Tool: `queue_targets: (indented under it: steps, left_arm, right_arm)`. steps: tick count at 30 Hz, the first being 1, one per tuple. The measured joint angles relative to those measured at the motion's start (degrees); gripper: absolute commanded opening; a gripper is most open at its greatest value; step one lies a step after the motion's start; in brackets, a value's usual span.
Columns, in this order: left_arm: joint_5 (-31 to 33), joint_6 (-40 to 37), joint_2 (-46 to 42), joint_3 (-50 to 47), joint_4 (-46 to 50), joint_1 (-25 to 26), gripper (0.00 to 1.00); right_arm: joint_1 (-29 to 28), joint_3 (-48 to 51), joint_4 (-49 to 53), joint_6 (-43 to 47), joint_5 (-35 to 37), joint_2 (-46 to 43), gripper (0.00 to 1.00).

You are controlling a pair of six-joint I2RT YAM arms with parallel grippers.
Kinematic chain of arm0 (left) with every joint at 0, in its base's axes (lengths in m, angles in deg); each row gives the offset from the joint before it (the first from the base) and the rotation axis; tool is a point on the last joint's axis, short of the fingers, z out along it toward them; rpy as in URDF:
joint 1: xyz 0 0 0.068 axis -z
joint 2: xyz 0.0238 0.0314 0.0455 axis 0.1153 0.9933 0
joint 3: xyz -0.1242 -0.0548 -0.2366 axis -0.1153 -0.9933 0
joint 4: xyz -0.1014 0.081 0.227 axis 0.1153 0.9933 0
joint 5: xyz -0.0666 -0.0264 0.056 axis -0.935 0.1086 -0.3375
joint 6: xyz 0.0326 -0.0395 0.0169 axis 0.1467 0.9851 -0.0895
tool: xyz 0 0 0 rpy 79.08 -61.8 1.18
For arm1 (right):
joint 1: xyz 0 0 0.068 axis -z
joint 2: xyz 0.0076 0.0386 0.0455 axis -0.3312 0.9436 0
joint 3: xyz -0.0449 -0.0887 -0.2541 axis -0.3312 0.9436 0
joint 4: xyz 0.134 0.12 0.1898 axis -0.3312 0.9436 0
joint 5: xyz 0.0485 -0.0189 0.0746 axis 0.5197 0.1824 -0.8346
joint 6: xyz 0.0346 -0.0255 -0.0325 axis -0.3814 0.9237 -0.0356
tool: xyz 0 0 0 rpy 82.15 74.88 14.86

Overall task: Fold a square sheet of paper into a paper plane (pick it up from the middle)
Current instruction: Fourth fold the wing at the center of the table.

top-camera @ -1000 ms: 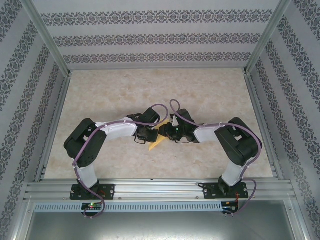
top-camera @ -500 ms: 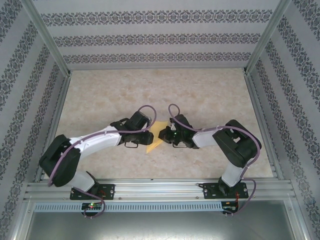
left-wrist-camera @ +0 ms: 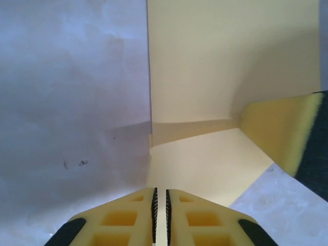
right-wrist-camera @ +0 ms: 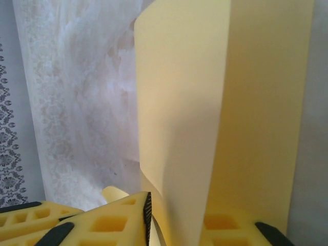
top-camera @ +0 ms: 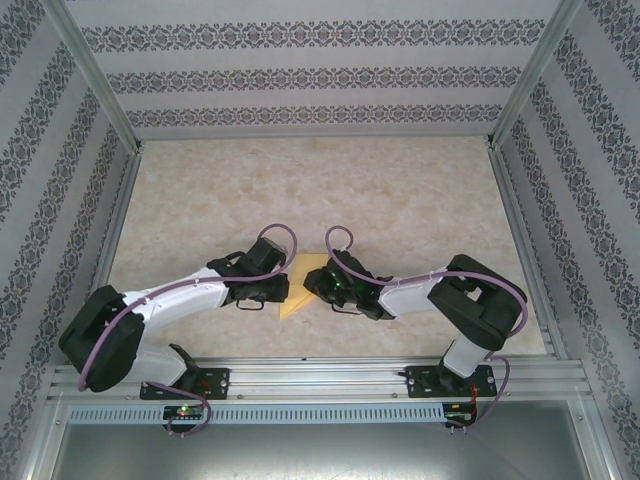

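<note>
Folded yellow paper [top-camera: 300, 290]: pinched between both tools at counter centre, long axis 1 to 7 o'clock. Left tool [top-camera: 283, 289]: at its 9 o'clock, clenched on an edge. Right tool [top-camera: 314, 287]: at 3 o'clock, grasping a raised flap. Counter [top-camera: 400, 190]: pale marbled; patterned walls around.

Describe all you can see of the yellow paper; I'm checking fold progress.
The thin plain yellow paper sheet is partly folded, not yet a dart. It sits between both arms near the table's front. A shadowed crease crosses it in the left wrist view. The left pincer is nearly closed at its edge; the right pincer grips a raised, curving flap.
</note>
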Motion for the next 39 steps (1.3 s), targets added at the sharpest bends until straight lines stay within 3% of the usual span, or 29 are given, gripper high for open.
queue_targets:
  steps: [12, 20, 34, 36, 39]
  left_arm:
    - [-2.27, 0.17, 8.28, 0.35, -3.89, 0.0, 0.13]
    - [-4.66, -0.09, 10.49, 1.4, -7.06, 0.0, 0.13]
    - [-6.49, -2.58, 11.72, 1.9, -9.2, 0.0, 0.14]
    - [-6.69, -2.86, 11.76, 1.9, -9.33, 0.0, 0.15]
    - [-6.75, -3.15, 11.76, 1.9, -9.49, 0.0, 0.19]
  right_arm:
    - [0.5, -0.13, 2.75, 6.08, -4.98, -2.25, 0.38]
    - [1.92, -0.79, 8.09, 11.23, -8.28, -2.86, 0.38]
    - [5.35, -4.2, 12.9, 17.81, -11.72, -0.96, 0.33]
    - [6.08, -4.39, 12.9, 18.21, -12.07, -0.48, 0.23]
    - [6.75, -4.42, 12.94, 18.45, -12.5, -0.2, 0.2]
